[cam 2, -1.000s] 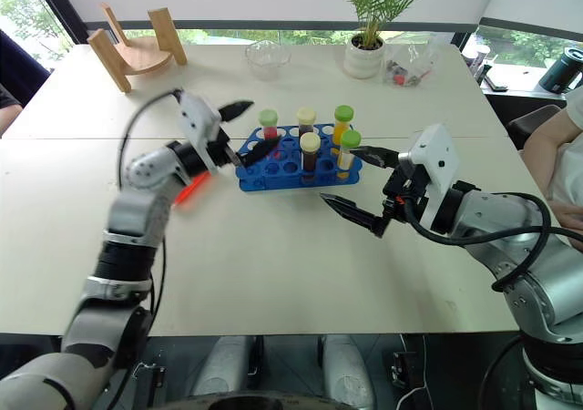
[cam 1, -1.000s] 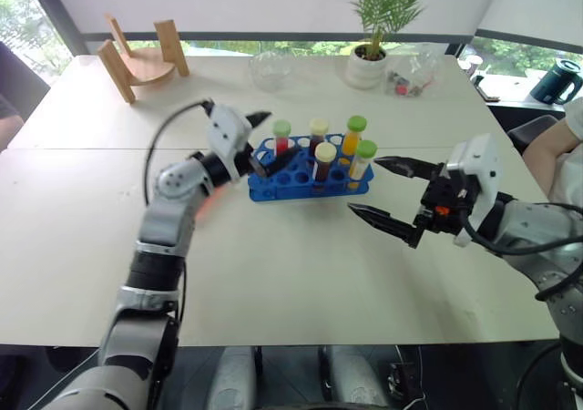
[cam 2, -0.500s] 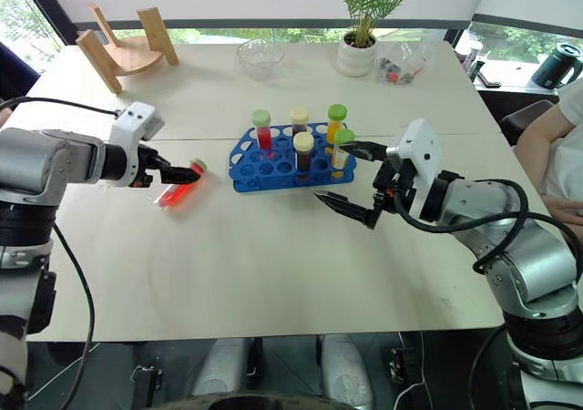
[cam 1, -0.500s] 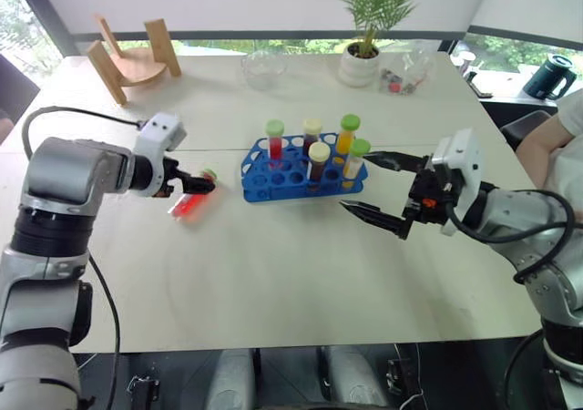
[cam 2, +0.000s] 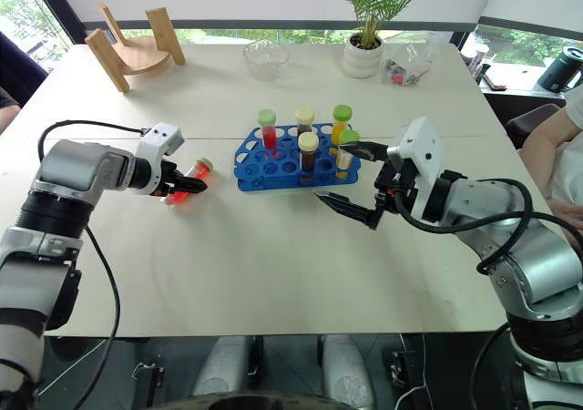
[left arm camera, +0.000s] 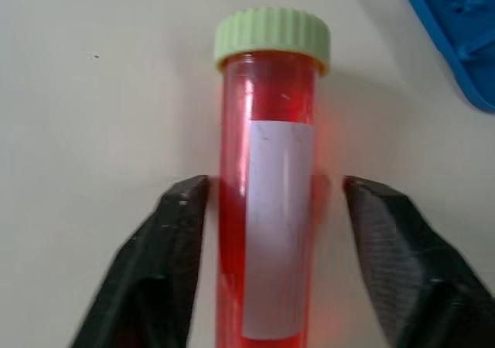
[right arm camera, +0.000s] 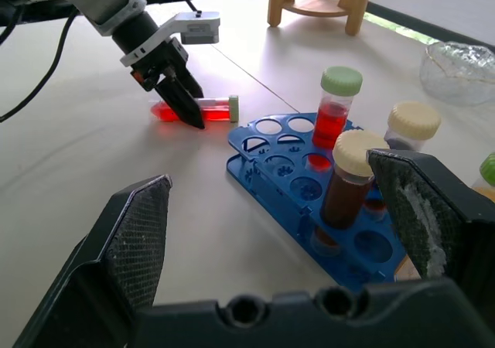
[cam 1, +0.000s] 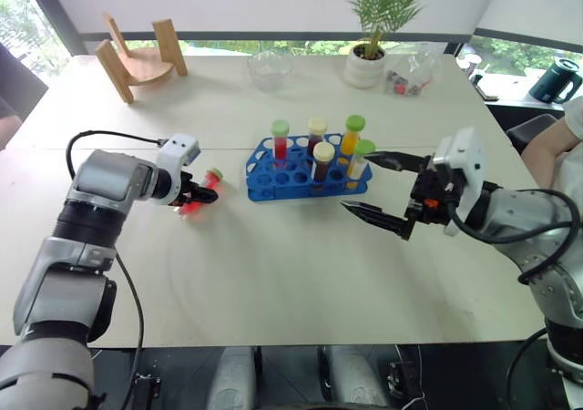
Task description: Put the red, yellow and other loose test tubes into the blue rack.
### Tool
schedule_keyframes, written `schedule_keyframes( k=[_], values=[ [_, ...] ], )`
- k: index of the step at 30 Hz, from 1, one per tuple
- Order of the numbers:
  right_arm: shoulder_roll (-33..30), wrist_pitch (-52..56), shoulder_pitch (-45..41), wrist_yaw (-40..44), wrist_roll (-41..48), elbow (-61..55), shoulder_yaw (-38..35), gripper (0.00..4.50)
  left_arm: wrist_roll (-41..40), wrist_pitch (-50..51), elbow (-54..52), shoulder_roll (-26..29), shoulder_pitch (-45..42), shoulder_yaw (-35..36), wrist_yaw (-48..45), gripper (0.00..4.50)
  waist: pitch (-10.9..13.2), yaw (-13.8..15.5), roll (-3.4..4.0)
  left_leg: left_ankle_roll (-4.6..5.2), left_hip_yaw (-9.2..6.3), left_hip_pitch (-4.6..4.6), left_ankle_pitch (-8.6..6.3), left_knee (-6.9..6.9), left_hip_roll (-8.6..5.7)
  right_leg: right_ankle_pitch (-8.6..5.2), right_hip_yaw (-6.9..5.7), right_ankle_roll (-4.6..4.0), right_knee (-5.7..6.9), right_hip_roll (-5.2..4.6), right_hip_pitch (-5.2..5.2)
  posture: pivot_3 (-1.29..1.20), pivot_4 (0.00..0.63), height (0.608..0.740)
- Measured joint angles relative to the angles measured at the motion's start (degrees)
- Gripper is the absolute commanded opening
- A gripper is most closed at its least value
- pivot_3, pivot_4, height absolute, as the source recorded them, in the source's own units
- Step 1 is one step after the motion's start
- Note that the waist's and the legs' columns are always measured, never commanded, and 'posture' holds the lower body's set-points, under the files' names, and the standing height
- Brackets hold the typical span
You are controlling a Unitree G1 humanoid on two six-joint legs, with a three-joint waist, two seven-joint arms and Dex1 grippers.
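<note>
Red tube [left arm camera: 267,209] lies flat, cap toward blue rack [cam 1: 273,180], straddled by part-open left gripper [left arm camera: 267,201].

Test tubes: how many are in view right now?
6. Five stand in the blue rack: red, two maroon, two yellow. One red tube lies on the table between the left hand's fingers.

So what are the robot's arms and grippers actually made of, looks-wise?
Both arms are chunky silver-grey metal segments with black joints and thin black cables looping outside. Each wrist carries a white box, and each gripper, left gripper and right gripper, ends in two pointed black textured fingers.
</note>
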Motion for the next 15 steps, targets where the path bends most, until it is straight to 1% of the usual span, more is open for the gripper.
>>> schedule_keyframes(
  k=[1,2,6,8,11,13,15],
  values=[
    [0.0,0.2,0.0,-0.1,0.0,-0.1,-0.2,4.50,0.5,-0.9,0.9,0.0,-0.3,-0.2,-0.5,1.11,0.0,0.0,0.00,0.00,0.00,0.00,0.00,0.00,0.00,0.00,0.00,0.00,0.00,0.00,0.01,0.00,0.150,0.740],
    [0.0,0.5,0.2,-0.2,0.0,-0.1,-0.4,4.50,0.8,-1.6,1.9,0.0,-0.7,-0.4,-1.1,0.81,0.0,0.1,0.00,0.00,0.00,0.00,0.00,0.00,-0.01,0.00,0.00,0.00,0.00,-0.01,0.01,0.00,0.150,0.740],
    [0.0,0.9,0.7,-0.4,0.0,-0.1,-0.8,4.50,1.9,-3.7,3.5,0.0,-1.1,-0.7,-3.0,0.81,0.0,0.0,0.00,0.00,0.00,0.00,0.00,0.02,-0.03,0.00,0.00,0.00,0.02,-0.03,0.01,0.00,0.150,0.740],
    [0.0,0.9,0.7,-0.4,0.0,-0.2,-0.8,4.50,1.1,-5.9,2.9,-0.3,-0.1,0.7,-4.4,0.81,0.0,-0.1,0.00,0.00,0.00,-0.01,0.00,0.02,-0.02,0.00,0.00,0.00,0.02,-0.03,0.01,0.00,0.150,0.740],
    [0.0,0.9,1.0,-0.4,0.0,-0.2,-1.1,4.50,-3.8,-13.5,-2.2,-2.6,3.3,7.7,-7.7,0.81,0.0,0.0,-0.03,0.00,-0.01,-0.10,0.00,0.00,0.01,0.00,-0.03,0.00,0.01,-0.07,-0.08,0.00,0.150,0.740],
    [0.0,0.9,1.0,-0.4,-0.1,-0.1,-1.1,4.50,-8.0,-19.0,-7.8,-5.1,5.0,13.5,-8.9,0.81,0.0,0.0,-0.04,0.00,0.00,-0.12,0.00,0.00,0.01,0.00,-0.03,0.00,-0.04,-0.09,-0.09,0.00,0.150,0.740],
    [0.0,0.9,1.0,-0.4,-0.1,-0.1,-1.1,4.50,-12.5,-21.8,-13.7,-8.5,6.4,19.1,-8.5,0.81,0.0,0.0,-0.01,0.00,0.03,-0.11,0.00,0.00,0.01,0.00,-0.01,0.01,-0.04,-0.12,-0.08,0.00,0.150,0.740]
  ],
)
